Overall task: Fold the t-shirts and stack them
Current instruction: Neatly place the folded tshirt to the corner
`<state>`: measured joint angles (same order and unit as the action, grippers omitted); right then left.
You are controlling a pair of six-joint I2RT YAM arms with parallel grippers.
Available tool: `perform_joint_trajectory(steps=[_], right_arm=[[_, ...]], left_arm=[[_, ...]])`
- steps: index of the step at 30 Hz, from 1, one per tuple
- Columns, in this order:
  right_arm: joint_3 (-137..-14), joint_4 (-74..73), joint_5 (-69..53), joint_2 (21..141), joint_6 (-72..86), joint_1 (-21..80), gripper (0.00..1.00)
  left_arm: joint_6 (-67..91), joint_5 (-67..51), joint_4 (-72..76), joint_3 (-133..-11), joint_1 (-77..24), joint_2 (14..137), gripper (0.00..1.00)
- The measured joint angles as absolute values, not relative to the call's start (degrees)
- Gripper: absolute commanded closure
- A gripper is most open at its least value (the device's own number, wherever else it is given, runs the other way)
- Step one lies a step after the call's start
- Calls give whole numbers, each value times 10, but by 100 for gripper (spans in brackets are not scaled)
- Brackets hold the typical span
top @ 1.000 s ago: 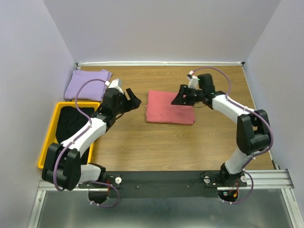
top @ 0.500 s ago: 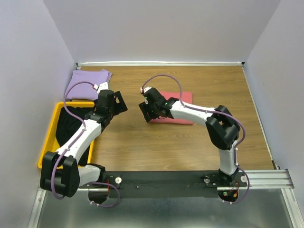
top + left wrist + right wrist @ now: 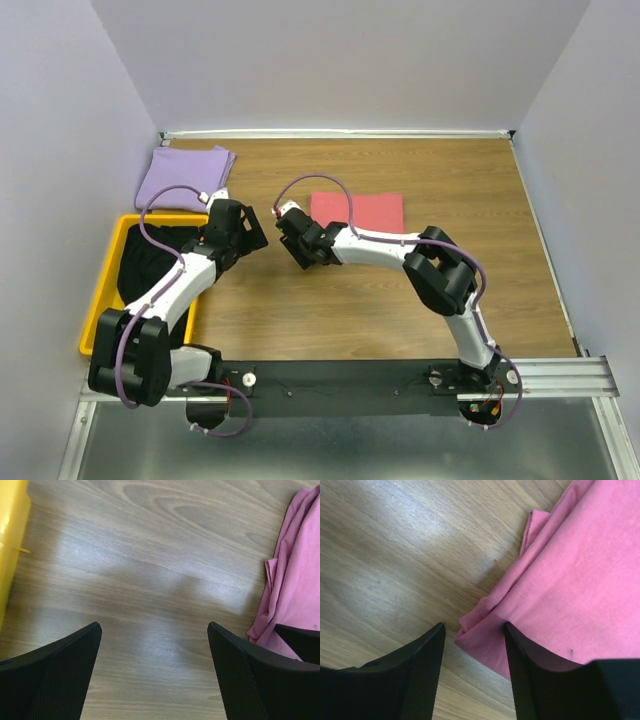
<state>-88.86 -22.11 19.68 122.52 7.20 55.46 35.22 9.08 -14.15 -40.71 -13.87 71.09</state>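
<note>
- My right hand (image 3: pixel 473 625) is partly apart, clamped on nothing; a corner of the pink shirt (image 3: pixel 560 580) lies between its fingers (one finger overlaps the cloth).
- My left hand (image 3: pixel 152 625) is wide apart over bare table (image 3: pixel 150 540): pink shirt to its right, yellow bin (image 3: pixel 10 540) to its left.
- Only the overhead view shows the purple shirt (image 3: pixel 185 175) beyond my left hand and black shirts (image 3: pixel 150 262) in the bin.

My left arm (image 3: pixel 185 275) and right arm (image 3: pixel 375 245) had white shells, black joints, looping purple cables (image 3: pixel 322 178) and black mesh-textured fingers (image 3: pixel 55 675).
</note>
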Motion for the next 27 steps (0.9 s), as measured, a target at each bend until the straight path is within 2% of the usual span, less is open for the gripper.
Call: perform_joint_trajectory(steps=[1,2,5,6,7,10,27], right_arm=[[-888,-221,201,1226,72,555,50],[-888,-220,204,1226,72,555,61],[-879,-212,219,1226,68,555,83],[-876,-210,227,1226,68,555,95],[-874,-208,232,1226,66,555,99],[-872,-205,237,1225,58,555,99],[-805,-189,131,1131,70,509,100]], left_arm=[[353,87,-141,-407,-139,714,6],[355,80,-137,-406,-139,718,6],[356,67,-130,-404,-139,728,5],[356,62,-126,-404,-139,731,5],[357,54,-121,-404,-139,736,5],[362,29,-106,-404,-139,753,2],[486,-189,70,-417,-143,908,2]])
